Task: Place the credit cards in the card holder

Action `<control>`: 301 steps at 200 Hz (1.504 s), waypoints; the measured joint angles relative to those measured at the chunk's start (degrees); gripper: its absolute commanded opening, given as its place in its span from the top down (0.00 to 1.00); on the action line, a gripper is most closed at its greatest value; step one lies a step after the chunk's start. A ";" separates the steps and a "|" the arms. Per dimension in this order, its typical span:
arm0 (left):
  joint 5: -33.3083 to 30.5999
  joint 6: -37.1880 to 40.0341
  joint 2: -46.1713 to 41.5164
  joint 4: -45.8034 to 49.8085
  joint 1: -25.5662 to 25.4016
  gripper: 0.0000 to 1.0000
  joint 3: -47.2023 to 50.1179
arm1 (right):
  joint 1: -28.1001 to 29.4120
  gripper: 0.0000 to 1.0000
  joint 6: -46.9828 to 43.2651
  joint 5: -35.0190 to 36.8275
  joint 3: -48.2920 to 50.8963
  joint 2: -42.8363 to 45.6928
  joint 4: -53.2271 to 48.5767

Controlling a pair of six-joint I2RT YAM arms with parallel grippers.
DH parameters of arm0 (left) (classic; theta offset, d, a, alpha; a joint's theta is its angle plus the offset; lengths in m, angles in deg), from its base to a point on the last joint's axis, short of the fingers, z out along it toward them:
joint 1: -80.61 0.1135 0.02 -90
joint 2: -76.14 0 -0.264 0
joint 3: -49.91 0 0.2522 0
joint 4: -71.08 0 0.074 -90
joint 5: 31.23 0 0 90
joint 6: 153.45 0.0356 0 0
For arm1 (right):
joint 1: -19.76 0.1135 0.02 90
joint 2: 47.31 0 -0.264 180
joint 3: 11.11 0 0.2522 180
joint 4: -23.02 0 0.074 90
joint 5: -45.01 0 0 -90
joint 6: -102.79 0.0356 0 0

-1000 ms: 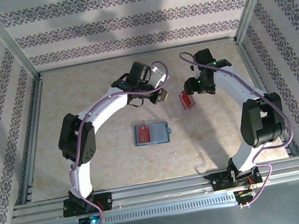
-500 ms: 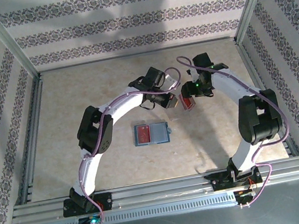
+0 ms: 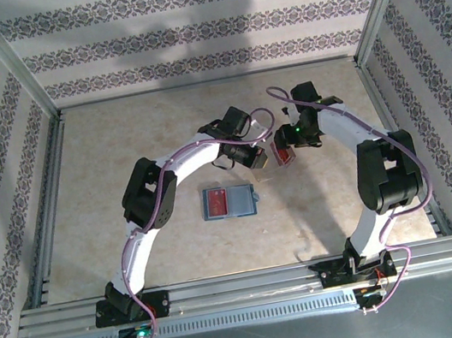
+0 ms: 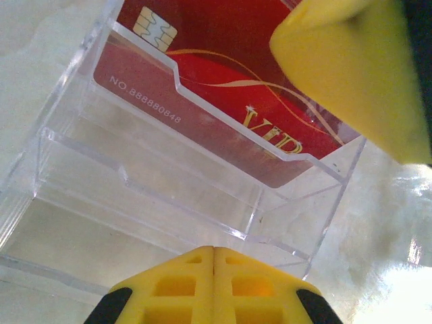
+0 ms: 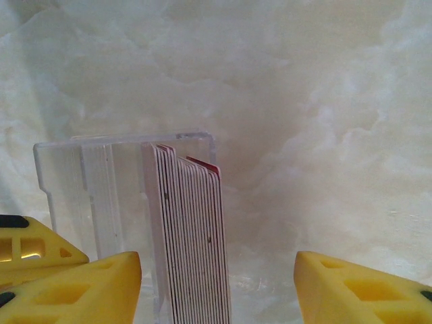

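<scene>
Credit cards (image 5: 192, 236) sit on edge, packed in a clear stand (image 5: 81, 182) on the table (image 3: 118, 144), red VIP faces showing through the front. Right tool (image 5: 217, 287) hangs spread wide, the stack between its fingers, nothing pinched – lined up, I'd say, to pull one card. Left tool (image 4: 214, 270) is pressed together, empty, nosed up to the stand's front, probably to brace it. Card holder (image 3: 229, 202) lies flat toward the near edge, close to the stand; red shows on its left half, too small to tell whether a card sits inside
</scene>
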 measured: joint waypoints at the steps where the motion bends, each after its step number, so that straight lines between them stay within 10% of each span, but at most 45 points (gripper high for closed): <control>1: 0.00 0.00 0.00 0.00 0.00 1.00 0.00 | -0.02 0.38 0.00 0.00 0.00 0.00 0.00; 230: -0.52 0.22 0.00 0.02 0.00 1.00 0.07 | -0.09 0.52 -0.15 2.38 0.39 2.10 -2.19; 301: -0.55 0.33 0.00 0.00 0.00 1.00 0.07 | 0.42 0.72 -0.17 1.79 0.48 2.58 -2.58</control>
